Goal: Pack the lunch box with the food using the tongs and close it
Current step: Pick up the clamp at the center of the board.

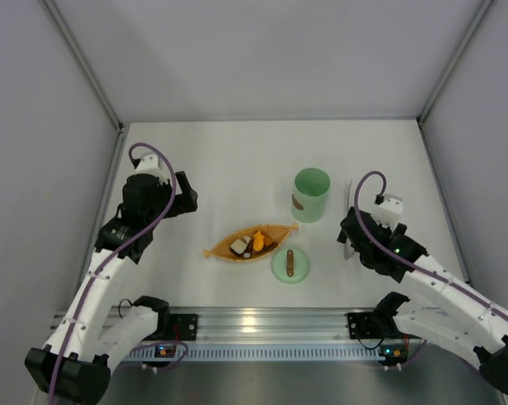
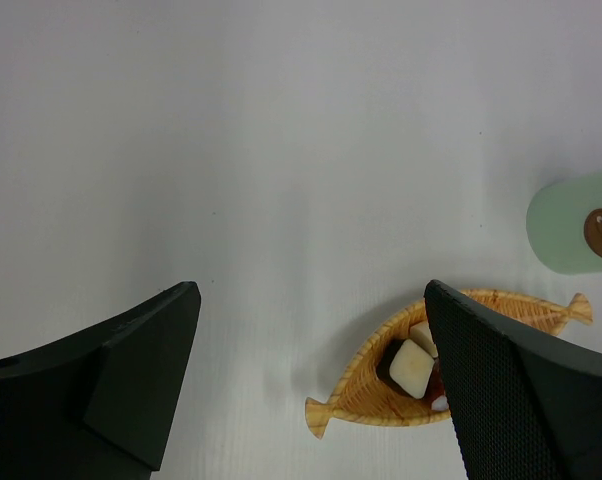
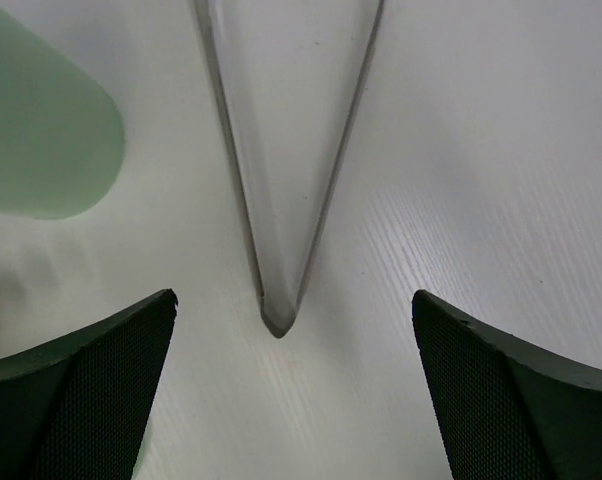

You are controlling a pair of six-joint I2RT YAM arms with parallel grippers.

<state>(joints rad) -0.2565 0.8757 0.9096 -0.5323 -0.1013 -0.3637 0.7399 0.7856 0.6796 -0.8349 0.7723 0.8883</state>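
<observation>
The tongs [image 3: 277, 290] lie flat on the table, just right of the lunch box [image 1: 310, 194], with the joined end between the wide-open jaws of the right gripper [image 3: 293, 300]. They look light, thin and springy, probably slippery, so a hold a little above the joint seems best. The lid [image 1: 289, 264] lies off the box, beside the orange dish [image 1: 267, 229] with the food [image 1: 252, 243]. The left gripper [image 2: 311, 288] hangs open, well apart. Nothing blocks the tongs.

- Robotics lab test cell.
- Boxed in by plain pale panel walls [image 1: 262, 51] around a white table [image 1: 220, 160].
- Slotted aluminium rail [image 1: 262, 321] at the near edge, bolted with cabled arm bases [image 1: 157, 321].
</observation>
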